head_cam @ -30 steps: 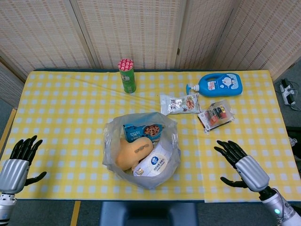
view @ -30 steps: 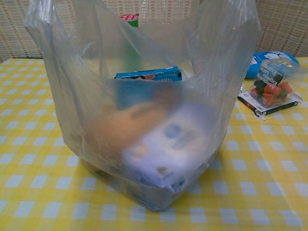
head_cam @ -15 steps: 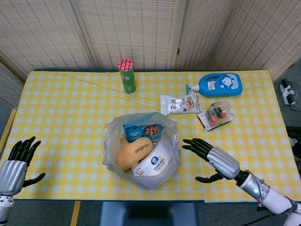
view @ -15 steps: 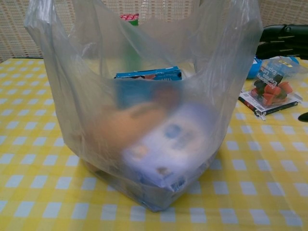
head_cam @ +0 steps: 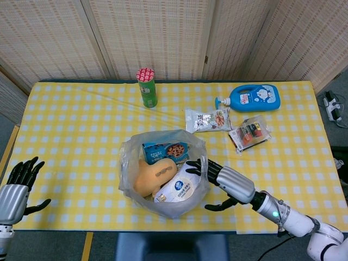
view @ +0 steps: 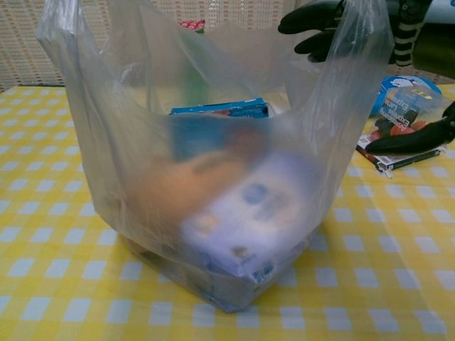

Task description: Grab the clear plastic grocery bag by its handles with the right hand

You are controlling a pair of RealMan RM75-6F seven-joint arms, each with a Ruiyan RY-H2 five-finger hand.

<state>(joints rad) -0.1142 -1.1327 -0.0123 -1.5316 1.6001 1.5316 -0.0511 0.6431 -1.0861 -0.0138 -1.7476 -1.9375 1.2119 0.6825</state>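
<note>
The clear plastic grocery bag (head_cam: 162,173) stands open near the table's front edge, holding a blue snack box, a tan butternut squash and a white packet. In the chest view the bag (view: 213,163) fills the frame, its handles standing up at the top. My right hand (head_cam: 217,176) reaches in from the right, fingers spread, black fingertips over the bag's right rim. The same right hand (view: 334,25) shows at the bag's upper right handle, holding nothing. My left hand (head_cam: 19,182) hovers open at the table's front left corner.
On the yellow checked table (head_cam: 76,130) stand a green can (head_cam: 147,87) at the back, a blue bottle (head_cam: 255,98), a silver snack pack (head_cam: 207,119) and a clear packet (head_cam: 250,132) to the right of the bag.
My right hand has swept left from the table's front right to the bag's right rim. The left hand has barely moved. The bag has not moved.
</note>
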